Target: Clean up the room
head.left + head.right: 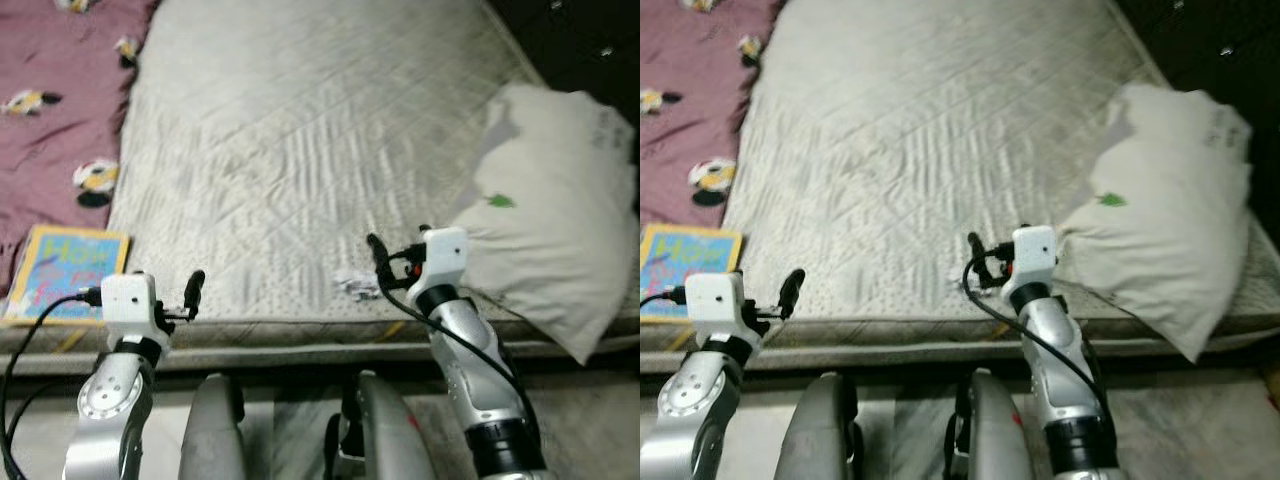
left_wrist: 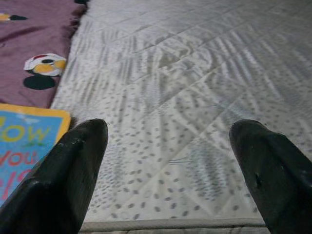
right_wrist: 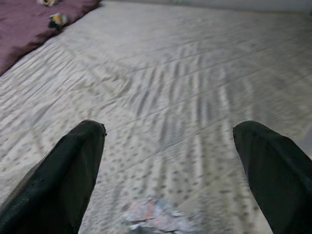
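Far left on the bed: a maroon blanket (image 1: 55,110) with cartoon prints, draped along the mattress (image 1: 300,130) edge. Just below it, at the near left corner, a blue-and-yellow book (image 1: 68,272) lying flat, touching the blanket's lower edge.

Beside the book, the left gripper (image 1: 193,292), raised at the mattress's near edge and not touching anything; jaws spread wide in the left wrist view, black fingers (image 2: 63,180) apart with bare quilted mattress between them and the book's corner just outside the one finger.

Middle: grey-white quilted mattress, speckled near the front edge. Near that front edge, a small crumpled scrap of paper (image 1: 356,284), pale with faint colour, lying on the mattress.

Just right of the scrap, the right gripper (image 1: 376,262), held well above the mattress and the scrap. Jaws spread wide in the right wrist view, fingers (image 3: 63,180) well apart, the scrap (image 3: 155,217) in view between them, on the mattress below, blurred.

Far right: a white pillow (image 1: 550,215) with a small green mark, resting tilted on the mattress's right side, its lower corner overhanging the front edge, close behind the right wrist.
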